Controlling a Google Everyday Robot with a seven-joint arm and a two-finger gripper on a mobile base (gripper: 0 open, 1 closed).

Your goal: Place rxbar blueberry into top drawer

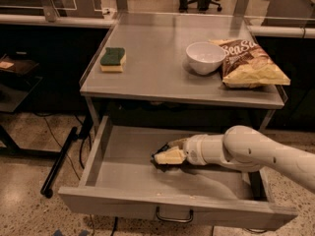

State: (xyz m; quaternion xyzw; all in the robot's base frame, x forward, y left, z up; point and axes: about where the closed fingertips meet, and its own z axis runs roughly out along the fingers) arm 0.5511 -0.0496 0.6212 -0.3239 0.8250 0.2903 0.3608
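The top drawer is pulled wide open below the grey table, its loop handle facing me. My gripper reaches in from the right and sits low inside the drawer, left of its middle, just above the floor. It is shut on the rxbar blueberry, of which only a dark sliver shows at the pale fingertips. The white forearm crosses the drawer's right half.
On the table top lie a green-and-yellow sponge at the left, a white bowl and a chip bag at the right. A dark bar leans on the floor left of the drawer.
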